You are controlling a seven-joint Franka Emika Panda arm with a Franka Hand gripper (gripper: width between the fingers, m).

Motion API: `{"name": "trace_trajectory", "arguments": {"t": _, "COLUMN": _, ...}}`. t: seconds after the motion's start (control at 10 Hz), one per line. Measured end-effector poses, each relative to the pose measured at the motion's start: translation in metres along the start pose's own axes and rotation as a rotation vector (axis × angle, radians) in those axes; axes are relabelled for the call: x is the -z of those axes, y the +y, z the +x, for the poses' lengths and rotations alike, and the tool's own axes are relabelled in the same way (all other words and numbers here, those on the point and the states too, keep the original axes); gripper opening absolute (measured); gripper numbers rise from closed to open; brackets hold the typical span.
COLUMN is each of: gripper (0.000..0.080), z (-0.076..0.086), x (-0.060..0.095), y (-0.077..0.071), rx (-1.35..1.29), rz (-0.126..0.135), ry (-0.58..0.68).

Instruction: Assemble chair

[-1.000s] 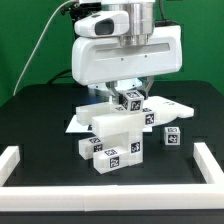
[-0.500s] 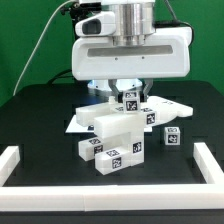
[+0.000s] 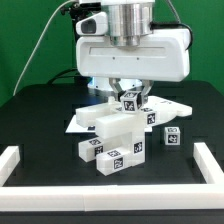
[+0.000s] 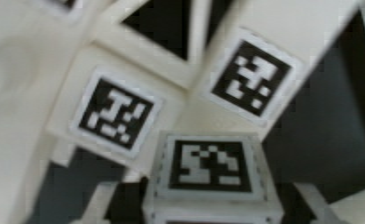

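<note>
I am low over the chair (image 3: pixel 112 138), a set of chunky matte-white plastic blocks and panels with black-and-white square tags. It stands behind the middle of the low white border rail (image 3: pixel 100 196), well apart from it, on the black table (image 3: pixel 40 120). My gripper (image 3: pixel 131 93) hangs over the part of the chair that is farthest from the rail. There a small white tagged block (image 3: pixel 131 100) sits on top, and my fingers come down on both sides of it.

I judge that the step in hand is to seat or to take this top block. To do it well I should stay straight above the block and keep my jaws parallel to its two flat sides. I should only turn the block in place and then open to let go, because a sideways push could shift the lower blocks, which look only stacked. Another small white tagged cube (image 3: pixel 172 137) lies loose beside the chair toward the exterior view's right, farther from the rail than the lower blocks. I must not touch it with my wrist.

Much is hidden. My own big glossy white arm housing (image 3: pixel 130 50) covers part of what is behind the chair, away from the rail. My jaws press the block, though the fingertips are dark and small in the exterior view. The wrist view shows the top block between my fingers and blurred square tags (image 4: pixel 122 105) on other white faces, very close, and I cannot say which piece each belongs to. A thin flat white panel (image 3: pixel 178 107) lies under the chair, and I cannot tell whether it is a chair part
</note>
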State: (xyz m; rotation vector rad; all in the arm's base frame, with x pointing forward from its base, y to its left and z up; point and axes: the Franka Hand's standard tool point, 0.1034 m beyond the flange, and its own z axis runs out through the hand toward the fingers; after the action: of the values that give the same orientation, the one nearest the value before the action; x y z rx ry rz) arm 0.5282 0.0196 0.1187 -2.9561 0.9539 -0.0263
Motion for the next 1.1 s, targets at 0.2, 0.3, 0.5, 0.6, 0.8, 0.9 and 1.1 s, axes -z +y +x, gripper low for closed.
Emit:
{"name": "trace_trajectory", "arguments": {"t": 0.2, "gripper": 0.0475, "z": -0.0002, "x": -0.0002, "y": -0.0002, "rx": 0.009, "rz": 0.0, "ry": -0.001}}
{"name": "trace_trajectory", "arguments": {"t": 0.3, "gripper": 0.0589, "z": -0.0004, "x": -0.0002, "y": -0.0003, "rx": 0.049, "rz": 0.0, "ry": -0.001}}
{"name": "trace_trajectory", "arguments": {"t": 0.5, "gripper": 0.0637, "z": -0.0015, "x": -0.0004, "y": -0.0016, "rx": 0.392, "rz": -0.01, "ry": 0.004}}
{"name": "trace_trajectory", "arguments": {"t": 0.6, "gripper": 0.0646, "z": -0.0029, "x": -0.0006, "y": -0.0023, "rx": 0.628, "rz": -0.018, "ry": 0.002}}
{"name": "trace_trajectory", "arguments": {"t": 0.8, "gripper": 0.0646, "z": -0.0066, "x": -0.0016, "y": -0.0033, "rx": 0.829, "rz": -0.028, "ry": -0.003}}
{"name": "trace_trajectory", "arguments": {"t": 0.9, "gripper": 0.0649, "z": -0.006, "x": -0.0017, "y": -0.0024, "rx": 0.898, "rz": -0.028, "ry": -0.004}}
{"name": "trace_trajectory", "arguments": {"t": 1.1, "gripper": 0.0649, "z": -0.0056, "x": -0.0018, "y": -0.002, "rx": 1.07, "rz": -0.028, "ry": -0.006}}
